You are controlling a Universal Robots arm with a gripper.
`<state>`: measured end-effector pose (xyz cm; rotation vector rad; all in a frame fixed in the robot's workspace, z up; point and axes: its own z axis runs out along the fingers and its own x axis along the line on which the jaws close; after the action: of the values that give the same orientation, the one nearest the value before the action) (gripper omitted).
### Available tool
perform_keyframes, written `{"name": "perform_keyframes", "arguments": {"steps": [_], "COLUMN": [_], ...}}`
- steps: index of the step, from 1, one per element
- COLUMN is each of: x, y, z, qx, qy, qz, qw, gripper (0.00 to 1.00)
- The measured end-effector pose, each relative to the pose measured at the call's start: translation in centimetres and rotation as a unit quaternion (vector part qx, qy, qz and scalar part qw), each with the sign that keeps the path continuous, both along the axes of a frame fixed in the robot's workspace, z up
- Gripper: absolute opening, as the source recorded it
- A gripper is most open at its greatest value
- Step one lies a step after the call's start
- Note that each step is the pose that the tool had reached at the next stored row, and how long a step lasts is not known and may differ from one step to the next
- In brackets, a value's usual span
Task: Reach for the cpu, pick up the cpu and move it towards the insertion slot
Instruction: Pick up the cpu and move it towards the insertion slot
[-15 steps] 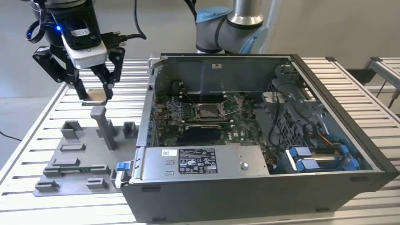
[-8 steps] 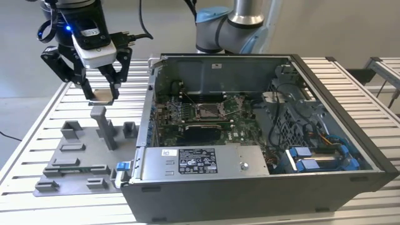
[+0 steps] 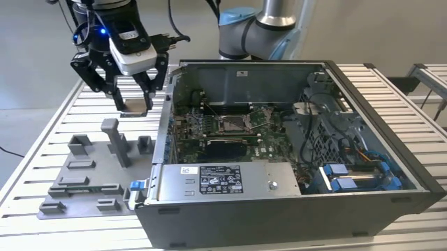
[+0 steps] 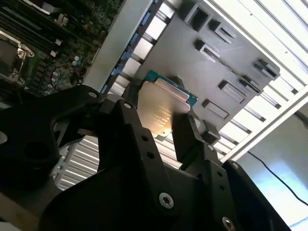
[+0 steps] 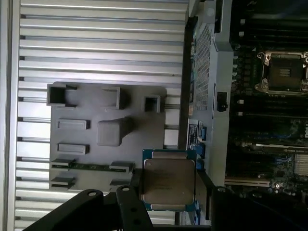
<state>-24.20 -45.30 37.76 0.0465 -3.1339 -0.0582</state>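
Gripper [image 3: 135, 102] clenched on the cpu [image 5: 168, 180], lifted above the grey fixture plate [image 3: 84, 178], insertion slot [image 3: 234, 122] lying toward the exterior view's right inside the open case [image 3: 293, 209].

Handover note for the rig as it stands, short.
Gripper: shut on the cpu, held above the grey fixture plate, on the exterior view's left of the open computer case.
Insertion slot: inside the case on the green board, with nothing in it.
Done: cpu picked up.
Left: carry it over the case wall to the slot.
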Motion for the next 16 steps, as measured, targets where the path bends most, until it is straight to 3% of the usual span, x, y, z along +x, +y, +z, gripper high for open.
{"name": "perform_keyframes", "arguments": {"steps": [16], "x": [6.45], "y": [0.0], "z": [-0.01], "qx": [0.0], "qy": [-0.0001], "qz": [0.0], "qw": [1.0], "gripper": [0.0]}}
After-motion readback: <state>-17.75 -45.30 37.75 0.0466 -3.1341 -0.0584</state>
